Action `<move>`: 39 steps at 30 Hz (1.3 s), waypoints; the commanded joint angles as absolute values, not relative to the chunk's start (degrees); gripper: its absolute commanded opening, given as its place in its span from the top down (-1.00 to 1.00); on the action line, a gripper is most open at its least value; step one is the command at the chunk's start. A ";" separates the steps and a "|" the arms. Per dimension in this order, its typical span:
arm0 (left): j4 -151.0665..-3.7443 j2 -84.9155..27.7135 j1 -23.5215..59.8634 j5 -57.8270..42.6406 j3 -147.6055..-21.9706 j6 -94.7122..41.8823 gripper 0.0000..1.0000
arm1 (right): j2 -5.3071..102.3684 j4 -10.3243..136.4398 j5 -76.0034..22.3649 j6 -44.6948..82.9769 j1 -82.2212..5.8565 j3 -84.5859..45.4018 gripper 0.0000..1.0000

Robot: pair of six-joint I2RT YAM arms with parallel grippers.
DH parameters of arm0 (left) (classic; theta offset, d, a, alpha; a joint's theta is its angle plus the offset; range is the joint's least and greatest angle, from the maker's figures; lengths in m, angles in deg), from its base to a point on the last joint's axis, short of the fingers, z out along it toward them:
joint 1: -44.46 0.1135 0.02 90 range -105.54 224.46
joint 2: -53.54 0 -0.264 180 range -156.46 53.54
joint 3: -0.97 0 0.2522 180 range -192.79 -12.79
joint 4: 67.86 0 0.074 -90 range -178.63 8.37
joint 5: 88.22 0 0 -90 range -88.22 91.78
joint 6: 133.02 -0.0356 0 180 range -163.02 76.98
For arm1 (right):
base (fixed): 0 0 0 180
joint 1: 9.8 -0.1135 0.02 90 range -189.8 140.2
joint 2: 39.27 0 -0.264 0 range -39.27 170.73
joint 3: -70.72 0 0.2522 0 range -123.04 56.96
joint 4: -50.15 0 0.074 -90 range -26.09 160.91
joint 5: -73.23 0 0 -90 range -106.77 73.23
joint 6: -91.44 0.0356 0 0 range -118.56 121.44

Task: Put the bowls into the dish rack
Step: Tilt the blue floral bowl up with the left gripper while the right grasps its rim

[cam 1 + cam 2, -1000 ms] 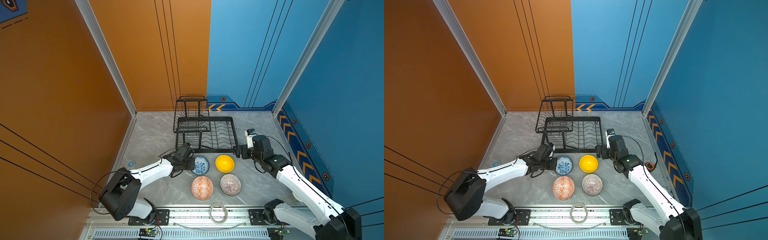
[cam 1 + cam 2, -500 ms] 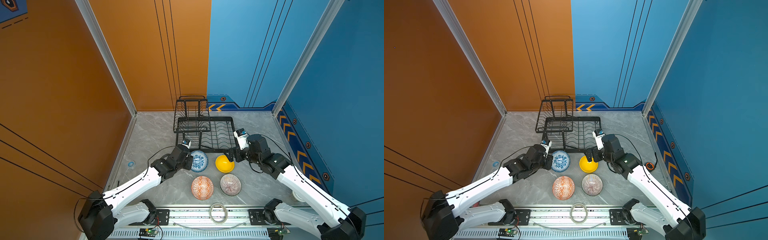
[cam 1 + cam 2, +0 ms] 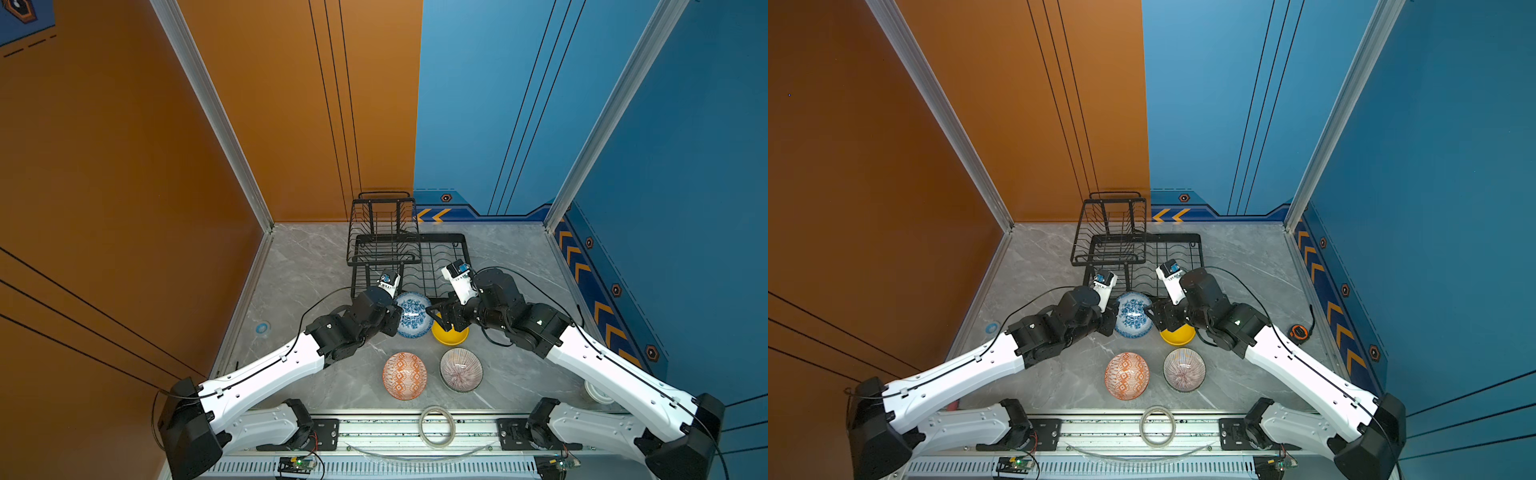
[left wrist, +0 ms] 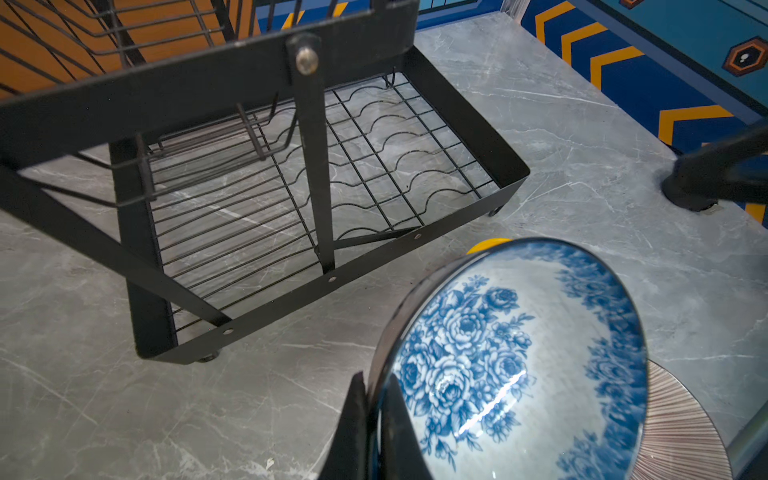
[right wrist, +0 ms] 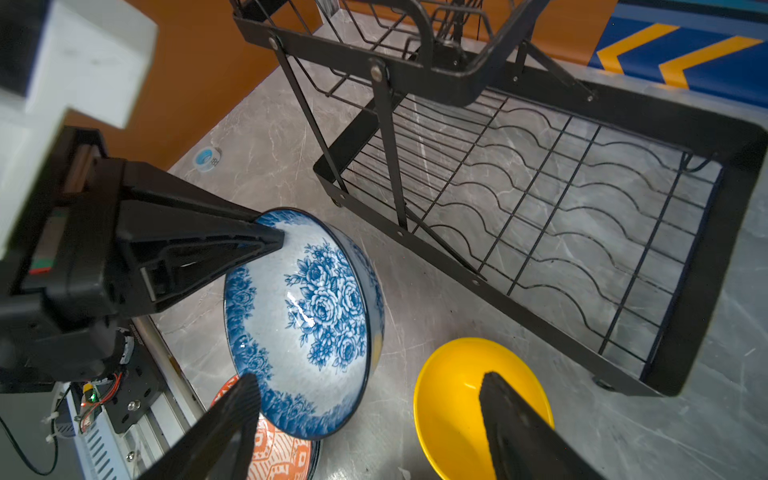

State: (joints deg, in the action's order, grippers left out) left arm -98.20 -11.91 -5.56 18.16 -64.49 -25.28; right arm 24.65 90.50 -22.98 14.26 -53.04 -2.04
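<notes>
one floral bowl pinched in left claw

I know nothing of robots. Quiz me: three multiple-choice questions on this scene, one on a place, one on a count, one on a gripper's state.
1. Where is the orange bowl?
A. In the rack
B. On the table beside the striped bowl
C. In the right gripper

2. How many bowls are in view?
A. Two
B. Six
C. Four

3. What is the left gripper doing?
A. Pinching the rim of the blue bowl
B. Hanging open
C. Gripping the yellow bowl

1 B: the rack holds no bowl, the right gripper is open.
2 C: blue, yellow, orange, striped.
3 A: the left wrist view shows it shut on that rim.
</notes>
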 commanded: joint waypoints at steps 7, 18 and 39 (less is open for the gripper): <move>-90.35 -12.07 -6.31 20.34 -67.46 -26.06 1.00 | 27.37 90.49 -19.95 19.20 -53.43 -2.96 -0.36; -87.31 -13.50 -6.74 19.91 -67.29 -25.56 1.00 | 30.78 84.00 -18.80 25.26 -53.28 -0.98 0.15; -84.34 -13.63 -7.35 18.93 -64.42 -23.80 1.00 | 29.23 80.69 -16.44 28.33 -52.19 2.55 1.00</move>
